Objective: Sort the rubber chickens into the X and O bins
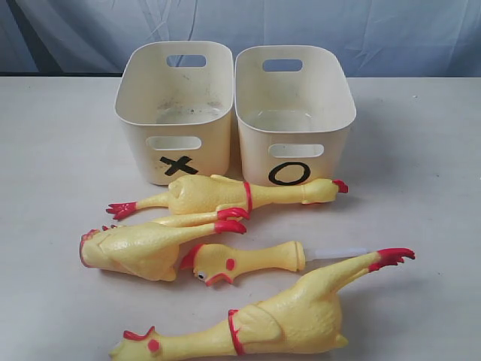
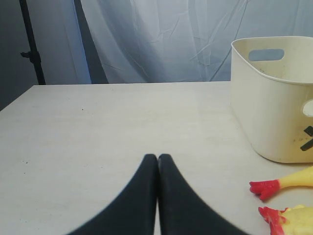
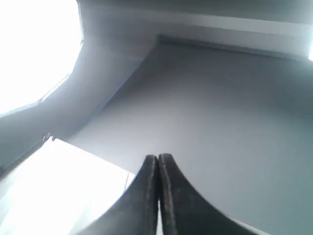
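Observation:
Two cream-white tubs stand side by side at the back: the X bin (image 1: 176, 113) on the left, the O bin (image 1: 291, 113) on the right, both empty. In front of them lie three long rubber chickens (image 1: 225, 194) (image 1: 146, 244) (image 1: 278, 316). The short head-and-neck piece (image 1: 244, 262) with its white tube lies between them. Neither gripper shows in the exterior view. My left gripper (image 2: 157, 156) is shut and empty, well above bare table left of the X bin (image 2: 274, 98); red chicken feet (image 2: 264, 188) lie nearby. My right gripper (image 3: 157, 156) is shut, aimed up at ceiling.
The white table (image 1: 60, 150) stretches left and right of the bins. A pale curtain (image 2: 161, 39) hangs behind it, with a dark stand (image 2: 32, 49) at its left.

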Robot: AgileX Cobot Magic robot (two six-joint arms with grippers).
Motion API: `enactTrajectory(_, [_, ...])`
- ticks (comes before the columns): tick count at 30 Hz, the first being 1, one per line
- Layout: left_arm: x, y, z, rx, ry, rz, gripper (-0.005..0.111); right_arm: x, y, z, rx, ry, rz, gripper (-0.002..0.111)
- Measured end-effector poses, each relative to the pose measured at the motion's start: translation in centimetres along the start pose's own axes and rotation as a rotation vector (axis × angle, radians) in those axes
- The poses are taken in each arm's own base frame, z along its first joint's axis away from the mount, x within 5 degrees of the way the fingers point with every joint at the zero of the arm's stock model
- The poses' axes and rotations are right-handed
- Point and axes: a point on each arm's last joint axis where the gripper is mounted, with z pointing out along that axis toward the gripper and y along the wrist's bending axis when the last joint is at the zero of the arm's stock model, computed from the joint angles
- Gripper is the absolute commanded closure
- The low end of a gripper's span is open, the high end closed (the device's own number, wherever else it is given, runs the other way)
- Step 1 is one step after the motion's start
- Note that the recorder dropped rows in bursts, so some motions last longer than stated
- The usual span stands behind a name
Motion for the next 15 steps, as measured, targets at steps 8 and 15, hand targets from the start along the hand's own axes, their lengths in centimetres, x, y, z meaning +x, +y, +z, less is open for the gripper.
enactTrajectory(8, [0.0,0.0,0.0,0.0,0.0,0.0,0.107,1.0,-5.1,2.9,0.41,0.473,0.614,0.109])
enactTrajectory(15, [0.0,0.0,0.0,0.0,0.0,0.0,0.107,7.3,-4.6,3.2,0.359,0.984,0.461,0.109])
